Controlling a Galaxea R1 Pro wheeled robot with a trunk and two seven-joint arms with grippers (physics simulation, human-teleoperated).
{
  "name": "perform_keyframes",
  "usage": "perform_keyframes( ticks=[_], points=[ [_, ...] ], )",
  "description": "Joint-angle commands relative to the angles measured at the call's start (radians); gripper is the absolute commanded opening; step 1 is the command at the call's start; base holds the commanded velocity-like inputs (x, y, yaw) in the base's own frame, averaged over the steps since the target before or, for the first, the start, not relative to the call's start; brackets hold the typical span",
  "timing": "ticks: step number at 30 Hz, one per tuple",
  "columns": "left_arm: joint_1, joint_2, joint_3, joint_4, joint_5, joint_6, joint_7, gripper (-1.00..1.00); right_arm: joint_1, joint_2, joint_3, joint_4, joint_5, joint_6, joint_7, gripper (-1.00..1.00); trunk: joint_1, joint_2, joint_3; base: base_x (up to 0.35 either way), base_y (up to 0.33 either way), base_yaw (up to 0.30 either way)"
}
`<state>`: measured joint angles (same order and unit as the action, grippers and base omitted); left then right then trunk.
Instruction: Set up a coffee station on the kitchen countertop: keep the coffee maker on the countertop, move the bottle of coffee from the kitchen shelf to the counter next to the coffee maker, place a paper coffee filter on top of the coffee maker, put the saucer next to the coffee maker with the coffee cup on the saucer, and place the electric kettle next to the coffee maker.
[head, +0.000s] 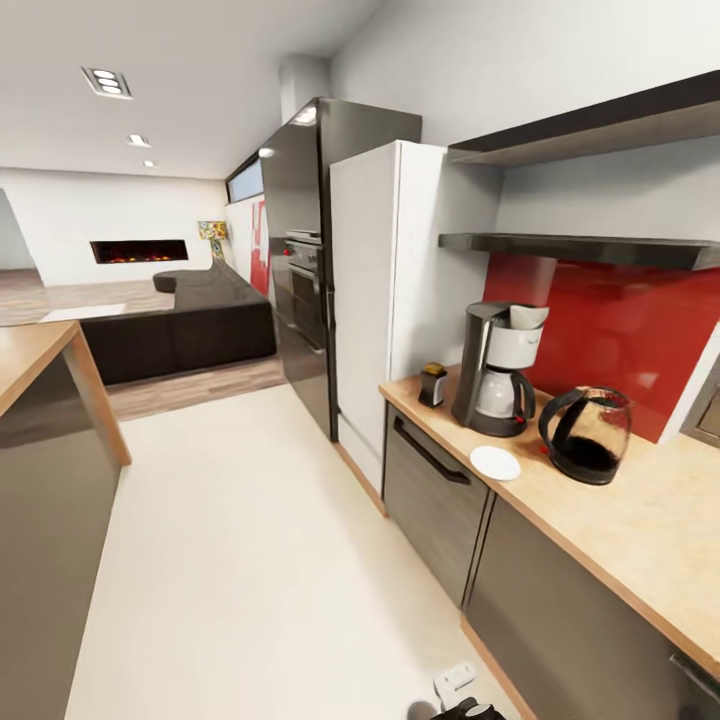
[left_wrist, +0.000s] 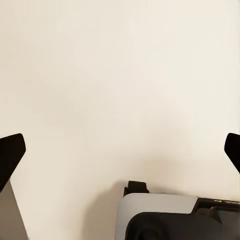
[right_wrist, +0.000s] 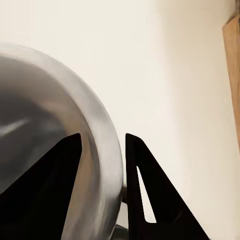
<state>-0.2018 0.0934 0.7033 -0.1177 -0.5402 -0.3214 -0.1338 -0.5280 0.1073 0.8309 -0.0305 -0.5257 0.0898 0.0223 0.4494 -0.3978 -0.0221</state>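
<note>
Coffee maker (head: 494, 370) on kitchen countertop (head: 640, 520), saucer (head: 495, 463) beside it, left jaws open, right jaws on the cup's rim

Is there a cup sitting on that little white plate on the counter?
No, the saucer lies bare on the kitchen countertop, in front of the coffee maker and the electric kettle.

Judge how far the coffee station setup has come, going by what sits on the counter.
Done: coffee maker on the kitchen countertop, paper coffee filter on top, bottle of coffee, saucer and electric kettle beside it. In hand: the cup, in the right gripper. Left: the saucer is bare, so the cup remains.
</note>
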Motion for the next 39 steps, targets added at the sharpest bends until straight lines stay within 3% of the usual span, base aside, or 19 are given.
perform_keyframes(
  ticks=[1,20,23,26,30,35,39],
  points=[
    [-0.001,0.000,0.008,0.000,-0.004,-0.002,-0.006,1.00,-0.001,0.000,0.008,0.000,-0.010,0.004,0.002,-1.00,0.001,-0.002,-0.002,-0.010,0.000,-0.264],
    [-0.001,0.002,0.009,-0.001,-0.004,-0.002,-0.006,1.00,-0.001,0.001,0.009,0.000,-0.007,0.004,0.001,-1.00,0.001,-0.002,-0.002,-0.001,0.000,-0.264],
    [0.007,0.027,0.004,-0.004,-0.013,0.007,0.001,1.00,-0.001,0.006,0.008,-0.006,-0.009,0.000,0.005,-1.00,0.001,-0.002,-0.002,0.000,0.000,-0.124],
    [0.063,0.049,-0.002,-0.006,-0.021,0.010,0.000,1.00,-0.001,0.010,0.007,-0.019,-0.010,-0.002,0.006,-1.00,0.001,-0.002,-0.002,0.000,0.000,-0.024],
    [0.105,0.064,-0.005,-0.003,-0.030,0.011,-0.007,1.00,-0.001,0.011,0.003,-0.141,-0.009,0.000,0.003,-1.00,0.001,-0.002,-0.002,0.000,0.000,-0.005],
    [0.115,0.067,-0.005,0.000,-0.082,0.017,-0.008,1.00,-0.003,0.010,0.001,-0.401,-0.006,0.010,-0.007,-1.00,0.001,-0.002,-0.002,0.000,0.000,0.000],
    [0.116,0.073,-0.004,0.001,-0.095,0.022,-0.008,1.00,-0.009,0.011,-0.001,-0.522,-0.007,0.061,-0.030,-1.00,0.001,-0.002,-0.002,0.000,0.000,0.000]
  ],
)
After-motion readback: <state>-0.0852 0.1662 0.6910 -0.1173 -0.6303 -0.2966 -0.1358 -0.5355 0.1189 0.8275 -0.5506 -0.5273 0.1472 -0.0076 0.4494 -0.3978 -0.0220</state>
